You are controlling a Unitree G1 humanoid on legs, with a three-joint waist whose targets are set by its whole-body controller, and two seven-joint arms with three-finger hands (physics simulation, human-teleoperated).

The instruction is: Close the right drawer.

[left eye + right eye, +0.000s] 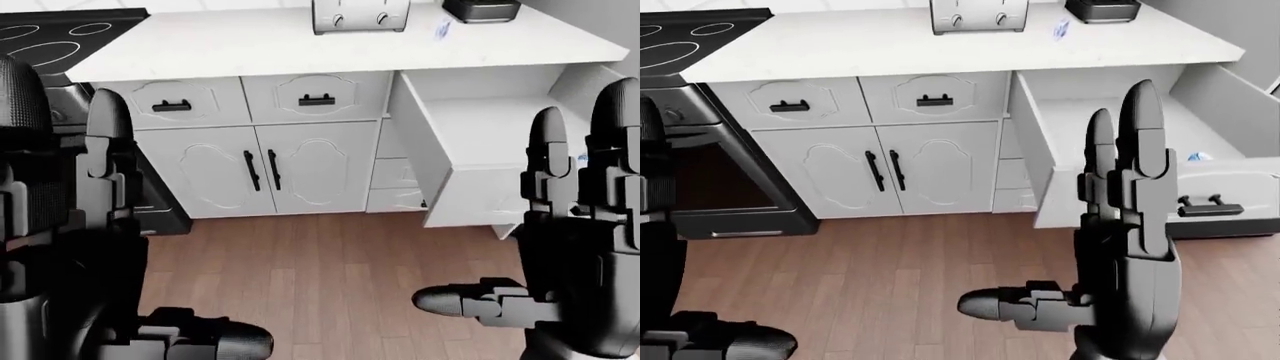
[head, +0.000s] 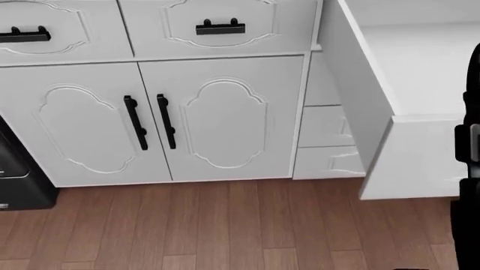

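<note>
The right drawer (image 1: 1230, 196) stands pulled far out from under the white countertop (image 1: 330, 41); its front panel carries a black handle (image 1: 1200, 201). A small blue-and-white item (image 1: 1198, 157) lies inside it. My right hand (image 1: 1065, 206) is open, fingers upright and thumb pointing left, held before the drawer's front panel without touching it. My left hand (image 1: 140, 225) is open too, raised at the left of the left-eye view, far from the drawer. In the head view only a black sliver of my right hand (image 2: 470, 169) shows beside the drawer (image 2: 405, 152).
Left of the drawer are two closed top drawers (image 1: 316, 98) and double cabinet doors (image 2: 218, 118) with black handles. A black stove (image 1: 700, 172) stands at far left. A toaster (image 1: 360, 15) and a dark appliance (image 1: 482, 9) sit on the countertop. Wood floor (image 2: 225, 225) lies below.
</note>
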